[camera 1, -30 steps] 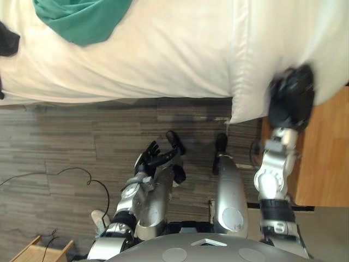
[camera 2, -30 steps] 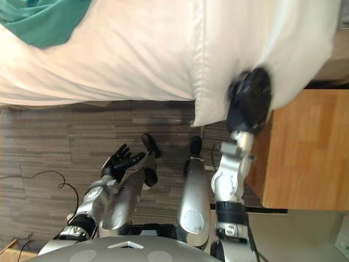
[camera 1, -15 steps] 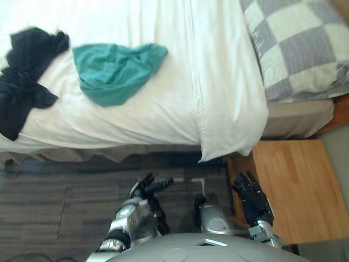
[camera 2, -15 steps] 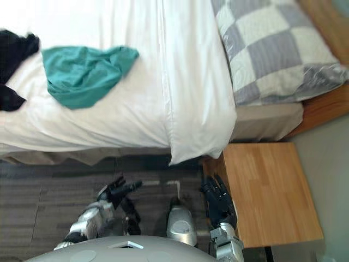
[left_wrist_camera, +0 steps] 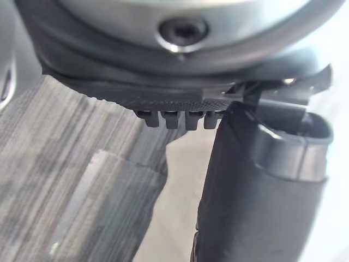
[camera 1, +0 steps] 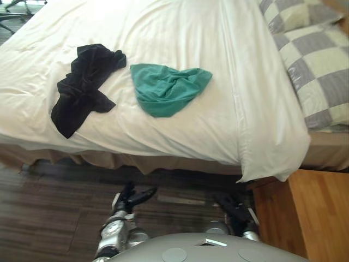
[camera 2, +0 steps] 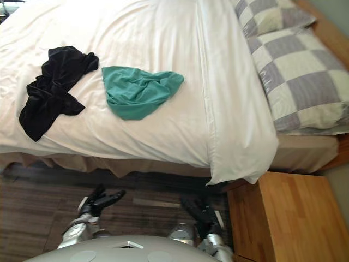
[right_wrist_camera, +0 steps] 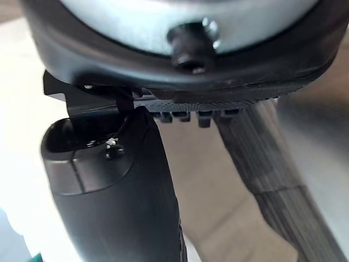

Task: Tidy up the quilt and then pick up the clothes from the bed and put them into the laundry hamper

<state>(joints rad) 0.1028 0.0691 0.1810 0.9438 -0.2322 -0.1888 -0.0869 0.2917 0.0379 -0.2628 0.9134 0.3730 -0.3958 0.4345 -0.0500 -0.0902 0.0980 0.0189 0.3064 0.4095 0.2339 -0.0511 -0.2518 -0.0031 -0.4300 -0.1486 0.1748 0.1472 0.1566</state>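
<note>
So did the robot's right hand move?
Yes. The right hand left the quilt's corner and now hangs below it, beside the wooden nightstand.

Smooth white cloth quilt (camera 1: 180, 33), matt teal garment (camera 1: 166, 93), black garment (camera 1: 82, 90) — soft cloth, bedside cabinet (camera 2: 283, 218) — smooth wood

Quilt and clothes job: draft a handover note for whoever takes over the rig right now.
Left robot hand: open, empty, low over the floor.
Right robot hand: open, empty, beside the nightstand.
Quilt lies spread fairly smooth, so tidying looks done.
Black garment and green garment lie on it, side by side.
To do: both garments into the hamper.
</note>
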